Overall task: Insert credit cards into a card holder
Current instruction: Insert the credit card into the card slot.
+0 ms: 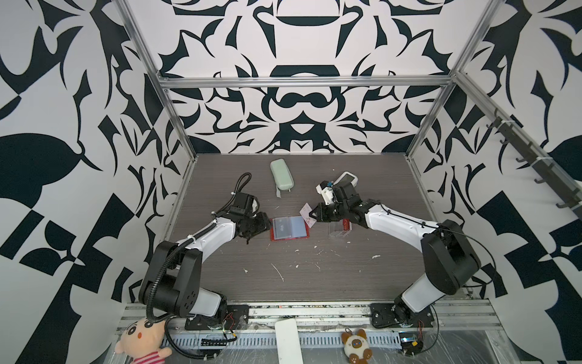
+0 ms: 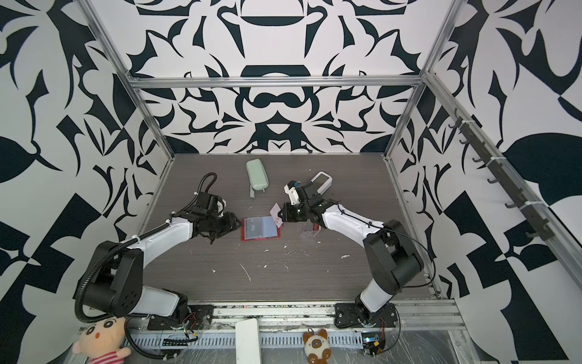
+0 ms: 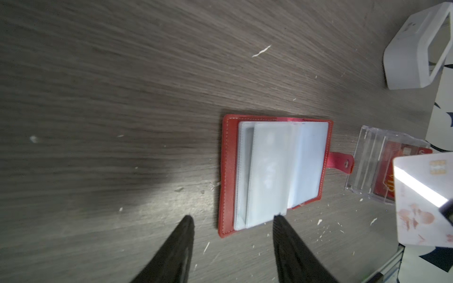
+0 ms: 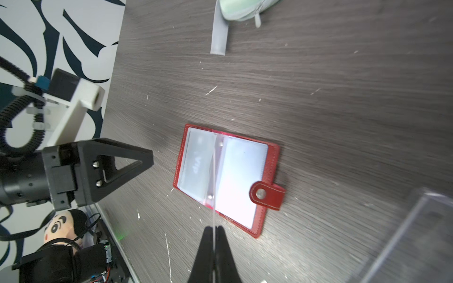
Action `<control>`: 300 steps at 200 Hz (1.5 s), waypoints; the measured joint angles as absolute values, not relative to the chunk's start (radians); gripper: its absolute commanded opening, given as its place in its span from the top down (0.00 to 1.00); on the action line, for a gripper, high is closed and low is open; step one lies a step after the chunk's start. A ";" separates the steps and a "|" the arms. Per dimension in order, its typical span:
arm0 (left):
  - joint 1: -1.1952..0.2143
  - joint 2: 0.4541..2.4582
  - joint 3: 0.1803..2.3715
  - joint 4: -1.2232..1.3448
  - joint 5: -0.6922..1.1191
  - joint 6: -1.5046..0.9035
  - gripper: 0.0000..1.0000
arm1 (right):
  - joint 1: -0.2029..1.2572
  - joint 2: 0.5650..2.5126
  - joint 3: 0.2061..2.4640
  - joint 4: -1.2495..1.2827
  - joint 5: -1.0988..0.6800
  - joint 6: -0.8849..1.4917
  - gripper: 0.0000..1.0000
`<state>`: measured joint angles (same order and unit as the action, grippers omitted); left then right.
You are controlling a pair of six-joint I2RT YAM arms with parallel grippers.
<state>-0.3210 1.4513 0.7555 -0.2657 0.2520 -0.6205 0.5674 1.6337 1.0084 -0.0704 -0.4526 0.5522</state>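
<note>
Red card holder (image 1: 289, 228) lies open on the bench (image 1: 315, 277), clear sleeves (image 3: 269, 171) up, VIP card (image 4: 197, 166) inside. Beside it, right claw (image 4: 213, 229) pinches a whitish-pink card (image 3: 416, 208); left claw (image 3: 233, 216) gapes, released.

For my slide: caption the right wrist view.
Right gripper holds a whitish card edge-on, aimed at the open red card holder.

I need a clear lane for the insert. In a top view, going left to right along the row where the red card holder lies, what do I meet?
left tool → red card holder, lying open → whitish-pink card, pinched in the shut right tool → clear acrylic stand
</note>
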 measured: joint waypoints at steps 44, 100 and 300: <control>-0.313 1.519 0.745 -0.193 0.294 -0.639 0.54 | 0.600 1.699 0.986 0.016 -0.469 0.604 1.00; -0.308 1.593 0.733 -0.130 0.339 -0.664 0.65 | 0.612 1.753 0.971 0.080 -0.478 0.638 1.00; -0.307 1.641 0.731 -0.072 0.375 -0.703 1.00 | 0.613 1.855 0.925 0.272 -0.545 0.732 1.00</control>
<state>-0.3069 1.6413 0.7307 -0.0723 0.3748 -0.7029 0.6132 1.8549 0.9249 0.2722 -0.5449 0.7322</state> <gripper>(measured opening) 0.047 0.048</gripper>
